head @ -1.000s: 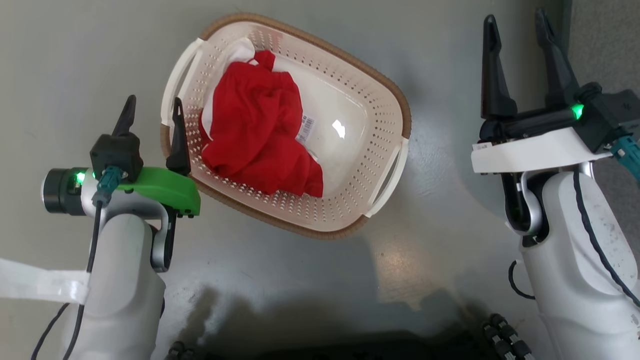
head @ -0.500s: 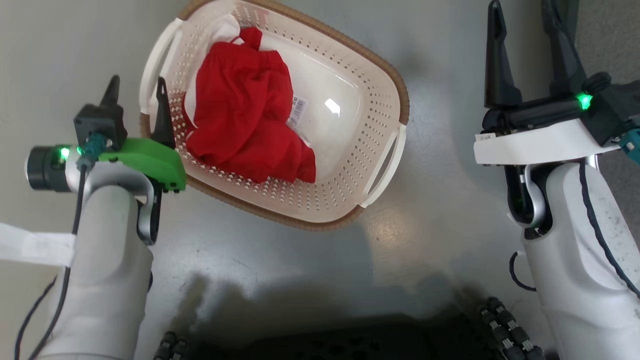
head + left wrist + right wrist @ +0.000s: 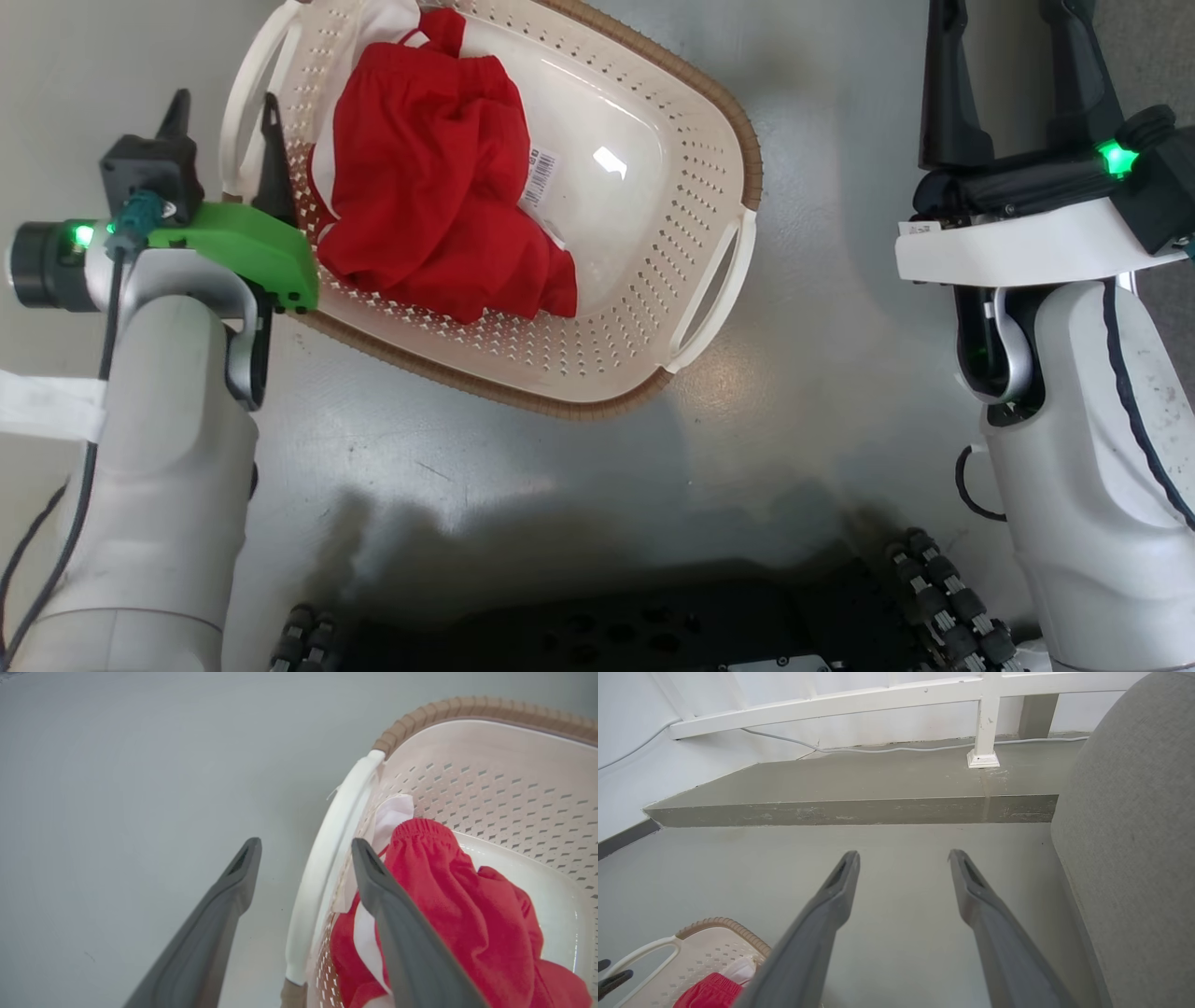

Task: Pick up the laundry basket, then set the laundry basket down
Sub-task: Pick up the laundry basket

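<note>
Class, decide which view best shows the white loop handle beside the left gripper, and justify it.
Left wrist view: the handle runs close up through the middle, between the open left gripper's fingers. The head view shows it smaller, from above; the right wrist view, tiny at lower left.

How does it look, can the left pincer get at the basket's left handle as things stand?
Likely yes. The left pincer is open and straddles the handle: one finger outside over the floor, the other inside the basket by the red cloth. Closing should catch it.
</note>
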Robot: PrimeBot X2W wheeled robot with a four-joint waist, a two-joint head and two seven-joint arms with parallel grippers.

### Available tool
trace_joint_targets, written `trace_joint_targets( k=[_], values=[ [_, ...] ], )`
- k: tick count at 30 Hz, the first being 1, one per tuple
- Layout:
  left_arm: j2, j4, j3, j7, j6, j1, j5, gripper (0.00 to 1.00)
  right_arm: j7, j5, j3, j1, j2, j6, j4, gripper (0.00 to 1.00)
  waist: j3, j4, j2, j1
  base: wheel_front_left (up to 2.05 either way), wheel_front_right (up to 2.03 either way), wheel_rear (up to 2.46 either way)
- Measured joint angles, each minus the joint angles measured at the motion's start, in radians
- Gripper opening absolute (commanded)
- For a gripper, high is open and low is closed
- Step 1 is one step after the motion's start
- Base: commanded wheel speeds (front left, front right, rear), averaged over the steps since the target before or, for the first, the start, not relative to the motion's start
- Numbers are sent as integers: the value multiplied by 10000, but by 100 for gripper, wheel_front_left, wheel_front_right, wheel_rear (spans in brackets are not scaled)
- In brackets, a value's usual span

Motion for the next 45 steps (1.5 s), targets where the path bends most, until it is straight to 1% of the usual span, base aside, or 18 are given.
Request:
trace_joint_targets(
  k=[4,5,6,8,10,14,15,18,21,25,26,28,29,30,36,45],
  values=[
    [23,236,-31,0,-6,-174,44,100,0,-6,-54,0,2,-2,-15,100,63,-24,0,0,0,0,0],
    [25,290,-31,0,-6,-213,46,95,0,-8,-61,0,2,-2,-19,100,71,-24,0,0,0,0,0],
    [31,320,-36,0,-6,-256,65,84,0,-8,-65,0,4,-2,-19,100,78,-24,0,0,0,0,0],
    [33,353,-48,0,-13,-341,119,75,0,-8,-79,0,4,-2,-19,100,89,-25,0,0,0,0,0],
    [33,412,-56,0,-36,-407,251,71,0,-8,-82,0,4,-2,-19,100,95,-27,0,0,0,0,0],
    [31,640,-65,0,-92,-496,274,56,0,-8,-88,0,4,-2,-40,100,107,-39,0,0,0,0,0],
    [31,671,-71,0,-94,-497,274,50,0,-8,-90,0,4,-2,-50,100,111,-42,0,0,0,0,0],
    [31,731,-82,0,-104,-510,274,43,0,-8,-105,0,4,-2,-63,100,125,-52,0,0,0,0,0],
    [25,861,-107,0,-117,-593,282,31,0,-8,-140,0,6,-2,-63,100,136,-60,0,0,0,0,0],
    [29,907,-138,0,-153,-682,355,22,0,-8,-144,0,6,-2,-63,100,139,-63,0,0,0,0,0],
    [29,909,-140,2,-192,-695,355,19,0,-8,-144,0,6,-2,-63,100,138,-63,0,0,0,0,0],
    [29,913,-163,2,-192,-701,376,6,0,-8,-144,0,6,-2,-63,100,131,-64,0,0,0,0,0],
    [27,913,-169,2,-192,-701,382,2,0,-8,-144,0,6,-2,-63,100,126,-64,0,0,0,0,0],
    [27,913,-169,2,-192,-701,382,0,0,-8,-144,0,6,-2,-63,100,126,-64,0,0,0,0,0],
    [-10,884,-127,2,-265,-708,368,0,0,-8,-146,-1,8,-2,-56,100,73,-67,0,0,0,0,0],
    [-265,888,130,4,-265,-694,88,0,0,-6,-148,-51,10,-4,-15,100,-62,-66,0,0,0,0,0]
  ],
)
